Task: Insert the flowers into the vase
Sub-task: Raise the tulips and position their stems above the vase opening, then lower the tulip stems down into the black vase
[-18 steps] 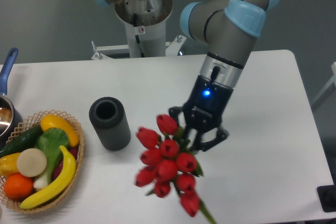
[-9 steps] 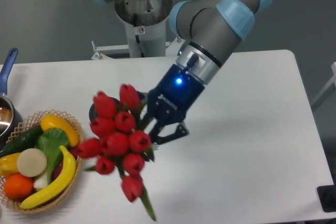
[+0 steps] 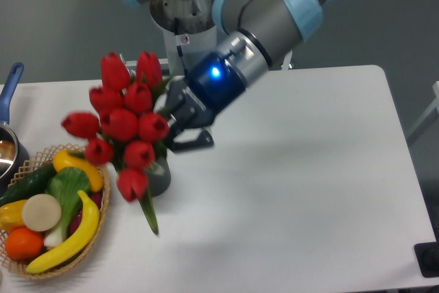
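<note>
I am in the carrying step, with the flowers (image 3: 123, 125) clamped in my pincer (image 3: 180, 120), the jaws closed on the stems just behind the red heads. The bunch hangs in the left-centre of the frame, slightly blurred, its buds fanned toward the upper left and one long green leaf trailing down toward the lower middle. The vase (image 3: 159, 176) stands almost wholly hidden behind the blooms; only a sliver of its dark grey side shows at centre left, just right of the lowest bud. The stems look tilted rather than upright, so by my judgement the next move calls for turning the wrist until the stem ends point down, lining them over the round top hole, and then lowering; I cannot see that hole now, which makes the alignment uncertain. The white table (image 3: 322, 169) is smooth and matte. At lower left sits a woven basket (image 3: 92, 228) of fruit and vegetables, just beside the vase. A grey wall fills the background.
</note>
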You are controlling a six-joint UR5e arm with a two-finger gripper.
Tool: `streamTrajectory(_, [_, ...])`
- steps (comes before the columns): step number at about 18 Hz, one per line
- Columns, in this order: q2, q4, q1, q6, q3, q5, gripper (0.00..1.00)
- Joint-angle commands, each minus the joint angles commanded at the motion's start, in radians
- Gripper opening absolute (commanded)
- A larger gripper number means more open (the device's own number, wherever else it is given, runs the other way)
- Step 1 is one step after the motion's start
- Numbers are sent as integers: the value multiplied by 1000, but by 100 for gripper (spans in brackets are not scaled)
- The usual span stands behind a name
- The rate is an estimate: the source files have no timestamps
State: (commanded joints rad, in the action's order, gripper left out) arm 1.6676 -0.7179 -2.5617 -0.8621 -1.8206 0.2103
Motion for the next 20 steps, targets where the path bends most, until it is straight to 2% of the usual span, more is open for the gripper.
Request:
streamTrajectory(3, [-28, 0, -2, -2, -45, -8, 4])
streamTrajectory(7, [-28, 0, 3, -72, -98, -6, 5])
streamTrajectory(15, [-28, 0, 6, -118, -141, -3, 7])
streamTrajectory(20, [-23, 0, 9, -208, -181, 3, 7])
